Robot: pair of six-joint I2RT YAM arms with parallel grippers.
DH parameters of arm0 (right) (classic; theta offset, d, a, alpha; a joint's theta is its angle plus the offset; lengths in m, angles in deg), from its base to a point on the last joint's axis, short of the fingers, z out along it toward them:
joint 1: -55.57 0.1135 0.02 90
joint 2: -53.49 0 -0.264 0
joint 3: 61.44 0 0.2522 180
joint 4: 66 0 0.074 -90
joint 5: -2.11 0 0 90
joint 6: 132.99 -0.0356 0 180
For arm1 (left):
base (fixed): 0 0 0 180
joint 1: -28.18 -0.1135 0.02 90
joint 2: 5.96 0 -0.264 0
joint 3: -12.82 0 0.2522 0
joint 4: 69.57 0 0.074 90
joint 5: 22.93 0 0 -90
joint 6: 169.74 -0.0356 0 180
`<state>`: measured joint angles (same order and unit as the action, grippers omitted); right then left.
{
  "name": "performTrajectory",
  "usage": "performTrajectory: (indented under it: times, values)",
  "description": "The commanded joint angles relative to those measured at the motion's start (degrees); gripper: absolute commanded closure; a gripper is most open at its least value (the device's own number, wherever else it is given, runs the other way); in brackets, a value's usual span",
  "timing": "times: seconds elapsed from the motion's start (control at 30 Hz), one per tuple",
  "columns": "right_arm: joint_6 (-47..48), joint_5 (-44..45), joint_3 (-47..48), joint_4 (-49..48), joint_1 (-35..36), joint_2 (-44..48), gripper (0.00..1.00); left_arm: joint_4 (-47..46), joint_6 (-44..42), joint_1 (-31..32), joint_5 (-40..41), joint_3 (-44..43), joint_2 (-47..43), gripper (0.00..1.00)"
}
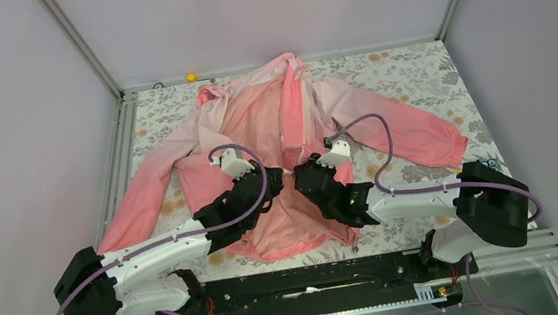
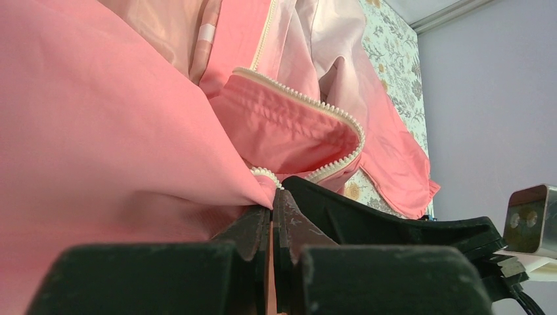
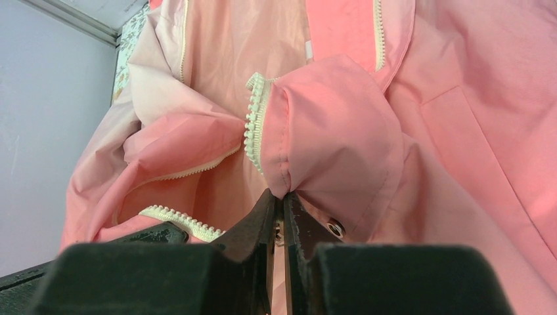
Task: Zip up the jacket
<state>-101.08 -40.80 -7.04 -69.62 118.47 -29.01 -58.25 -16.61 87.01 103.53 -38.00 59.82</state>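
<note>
The pink jacket (image 1: pixel 270 125) lies open on the flowered table, collar at the far side, coral hem toward me. My left gripper (image 1: pixel 273 182) is shut on the jacket's left front edge by the white zipper teeth (image 2: pixel 309 102), pinching fabric (image 2: pixel 131 131) between its fingers (image 2: pixel 289 216). My right gripper (image 1: pixel 302 176) is shut on the right front edge (image 3: pixel 328 131), next to its zipper teeth (image 3: pixel 255 118); a small metal piece shows between its fingers (image 3: pixel 295 223). The two grippers sit close together over the jacket's lower middle.
The table's flowered cloth (image 1: pixel 414 68) shows around the jacket. The sleeves spread left (image 1: pixel 139 205) and right (image 1: pixel 424 134). A metal snap (image 3: pixel 335 228) sits on the fabric by my right fingers. Grey walls enclose the table; a small yellow object (image 1: pixel 191 77) lies at the far edge.
</note>
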Motion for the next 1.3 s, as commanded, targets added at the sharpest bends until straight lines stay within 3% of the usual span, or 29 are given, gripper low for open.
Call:
performTrajectory:
  times: [0.0,1.27]
  values:
    - [1.3,3.1,0.8,-2.9,0.5,0.9,1.0,-1.5,0.8,0.4,0.8,-3.1,0.4,1.0]
    - [-0.5,4.1,1.8,-0.5,0.5,0.8,1.0,5.6,1.9,0.7,1.5,-7.1,2.8,1.0]
